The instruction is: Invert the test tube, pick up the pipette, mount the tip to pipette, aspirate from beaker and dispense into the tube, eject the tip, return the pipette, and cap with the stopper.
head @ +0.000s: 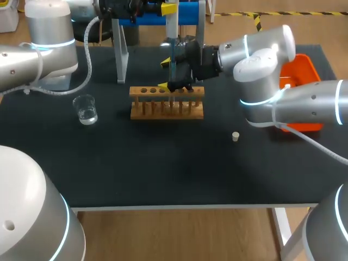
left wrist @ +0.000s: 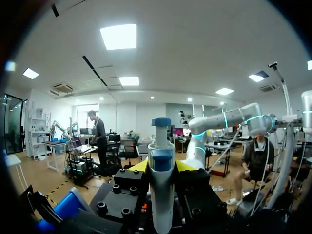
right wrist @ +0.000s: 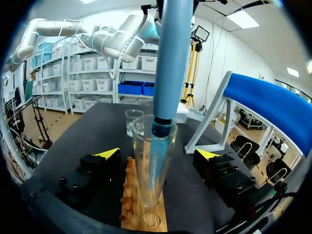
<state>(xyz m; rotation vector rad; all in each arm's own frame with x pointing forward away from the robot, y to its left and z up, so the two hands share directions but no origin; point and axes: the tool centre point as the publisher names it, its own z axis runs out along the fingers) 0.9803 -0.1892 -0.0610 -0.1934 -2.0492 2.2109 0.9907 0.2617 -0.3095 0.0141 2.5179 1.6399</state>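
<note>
My left gripper is shut on the blue and grey pipette, and it hangs high above the wooden rack at the back of the table. The pipette points straight down, and its lower end sits inside the mouth of the clear test tube. That tube stands upright in the rack. My right gripper is open, with one finger on each side of the tube and neither touching it. The water beaker stands left of the rack. The small stopper lies to its right.
An orange tray sits at the right edge, partly under my right arm. The blue pipette stand rises behind the rack. The rack's other holes are unfilled.
</note>
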